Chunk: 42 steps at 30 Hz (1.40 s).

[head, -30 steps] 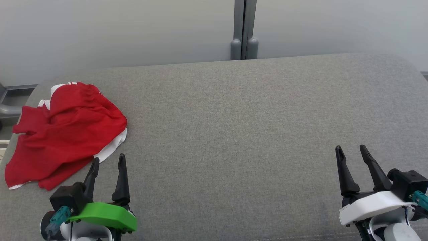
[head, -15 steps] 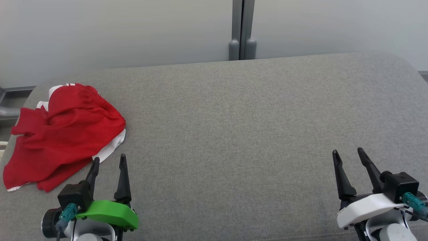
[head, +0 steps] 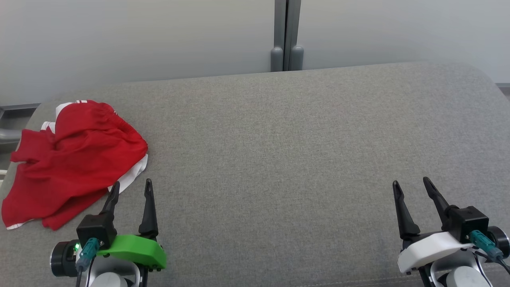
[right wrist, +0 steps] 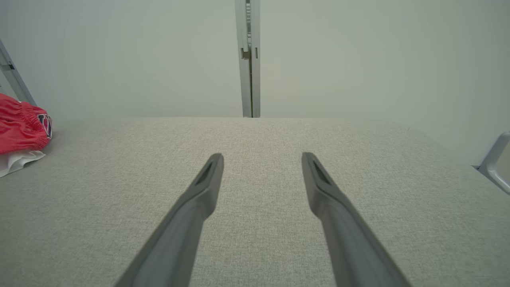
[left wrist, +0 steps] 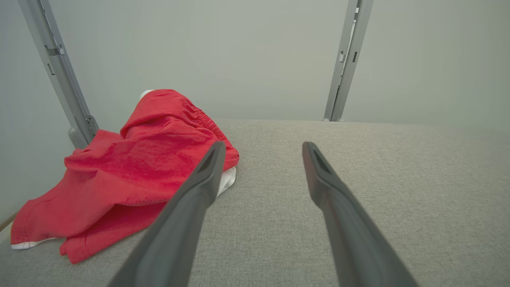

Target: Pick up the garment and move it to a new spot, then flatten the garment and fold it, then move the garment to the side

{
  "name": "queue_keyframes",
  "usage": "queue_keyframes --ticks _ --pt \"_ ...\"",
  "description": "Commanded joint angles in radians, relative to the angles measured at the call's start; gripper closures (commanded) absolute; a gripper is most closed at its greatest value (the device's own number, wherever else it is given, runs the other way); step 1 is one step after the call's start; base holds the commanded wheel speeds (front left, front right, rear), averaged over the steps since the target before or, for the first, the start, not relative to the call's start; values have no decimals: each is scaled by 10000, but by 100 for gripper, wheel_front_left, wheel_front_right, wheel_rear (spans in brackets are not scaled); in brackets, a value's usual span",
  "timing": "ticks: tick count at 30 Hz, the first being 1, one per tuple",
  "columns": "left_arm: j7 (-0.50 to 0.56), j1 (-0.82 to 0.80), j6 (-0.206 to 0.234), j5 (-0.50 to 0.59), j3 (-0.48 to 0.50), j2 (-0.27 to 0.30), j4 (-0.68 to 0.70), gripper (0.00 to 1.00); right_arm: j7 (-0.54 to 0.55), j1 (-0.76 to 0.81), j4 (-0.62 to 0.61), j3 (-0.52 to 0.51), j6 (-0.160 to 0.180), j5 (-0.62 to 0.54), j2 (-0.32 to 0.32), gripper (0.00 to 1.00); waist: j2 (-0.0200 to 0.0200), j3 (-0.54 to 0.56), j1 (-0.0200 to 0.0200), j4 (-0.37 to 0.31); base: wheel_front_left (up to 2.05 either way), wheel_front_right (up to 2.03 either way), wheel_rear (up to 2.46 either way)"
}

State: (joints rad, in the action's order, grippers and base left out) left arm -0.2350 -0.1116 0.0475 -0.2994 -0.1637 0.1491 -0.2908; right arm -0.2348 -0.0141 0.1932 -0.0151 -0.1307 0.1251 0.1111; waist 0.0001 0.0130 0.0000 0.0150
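The garment (head: pixel 75 159), a crumpled pair of red shorts with white trim, lies in a heap at the left of the frame in the head view. It sits on the grey padded table (head: pixel 279 139), close to the table's left edge. Nothing is held yet, so I judge the step in hand to be the first reach and grasp.

The left claw (head: pixel 132 183) is the one to use. It sits at the lower left of the frame, just beside the white hem, with its fingers spread wide and holding nothing. To do this well it should swing toward the left of the frame and come down over a raised ridge of cloth, such as the gathered waistband. It should pinch a thick fold rather than one thin layer, so the garment lifts whole without slipping. The tips should brush the cloth, not dig into the padding.

The right claw (head: pixel 410 181) rests at the lower right, well apart from the garment, likewise spread and empty. Both claws are held low over the table, fingers pointing toward the top of the frame.
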Motion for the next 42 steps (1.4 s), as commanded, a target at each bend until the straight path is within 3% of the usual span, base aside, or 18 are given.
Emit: queue_keyframes --ticks 1,11,28,42 --pt "-84 -207 62 197 -33 32 -25 0 -83 -184 55 4 0 -187 28 0 -1 3 0 0 0 0 0" --pt "-266 -407 160 601 -84 104 -415 0 -226 -327 310 -75 0 -623 -30 0 -1 17 0 27 0 0 0" --pt "-151 -440 189 363 -204 101 -543 0 -254 -173 436 -254 0 -126 -158 0 -1 2 0 195 0 0 0" --pt "-106 -508 313 250 -241 138 -394 0 -220 -169 246 136 -1 -9 -216 0 -1 -47 0 1746 0 0 0"
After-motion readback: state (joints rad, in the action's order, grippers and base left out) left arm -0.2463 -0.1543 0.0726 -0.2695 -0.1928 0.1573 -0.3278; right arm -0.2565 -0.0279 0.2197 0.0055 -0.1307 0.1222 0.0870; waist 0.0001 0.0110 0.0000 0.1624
